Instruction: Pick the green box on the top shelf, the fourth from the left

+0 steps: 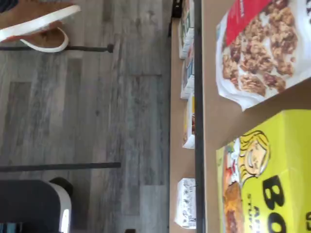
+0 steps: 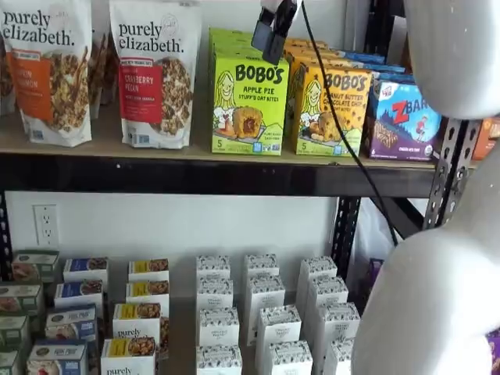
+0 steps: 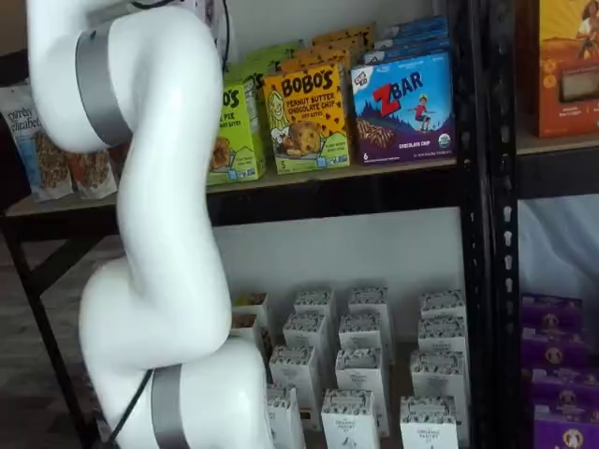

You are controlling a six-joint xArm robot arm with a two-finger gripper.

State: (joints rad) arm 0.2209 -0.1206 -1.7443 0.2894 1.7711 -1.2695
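The green box stands upright on the top shelf, between a purely elizabeth granola bag and an orange Bobo's box. My gripper hangs from the top edge in a shelf view, just in front of the green box's upper edge; its black fingers are closed and hold nothing. The wrist view looks down on the green box from close by. In a shelf view the white arm covers the left part of the green box and hides the gripper.
A blue ZBar box stands right of the orange Bobo's box. The lower shelf holds rows of small white cartons and granola boxes. Black uprights frame the shelves. A cable trails from the gripper.
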